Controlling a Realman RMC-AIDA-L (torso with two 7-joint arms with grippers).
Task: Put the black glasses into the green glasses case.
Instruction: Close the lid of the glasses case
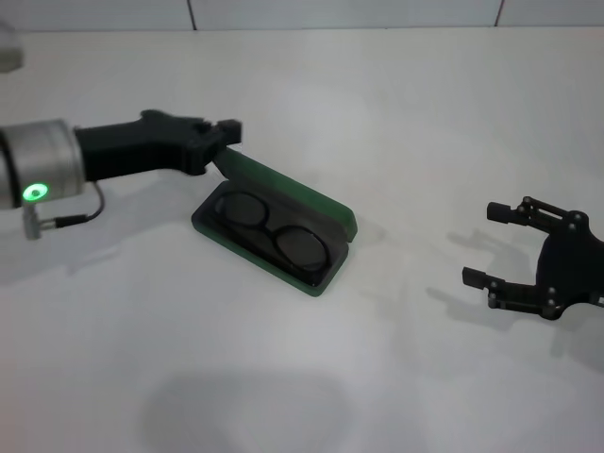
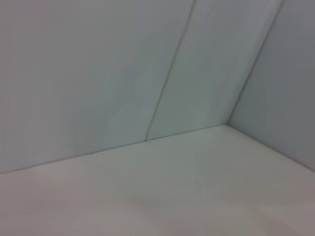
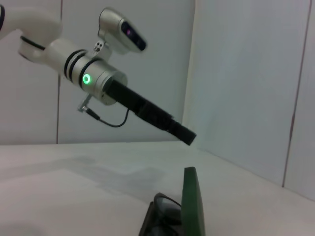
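White table [image 1: 396, 113] is seen spread across the head view, backed by pale wall panels [image 1: 340, 11]. Left arm [image 1: 57, 165] is reached in from the robot's left, its green status light lit, and the left gripper [image 1: 219, 142] is placed at the far-left end of the case lid; in the right wrist view that gripper [image 3: 184, 135] is seen just above the lid's upper edge, contact not certain. Its fingers are nearly closed, seen end-on and dark against the lid. The green glasses case [image 1: 274, 231] is laid open on the table at centre, lid stood up along its far side. The position of the left gripper is judged to suit tipping the lid over, the placing step being apparently done. The right gripper [image 1: 505, 250] is parked low over the table well apart on the robot's right, fingers spread wide and nothing held; it is judged to be kept clear of the case. The black glasses [image 1: 269, 231] are lain inside the case tray, both lenses upward, folded within the rim. Closing is judged to be all that remains, if anything.
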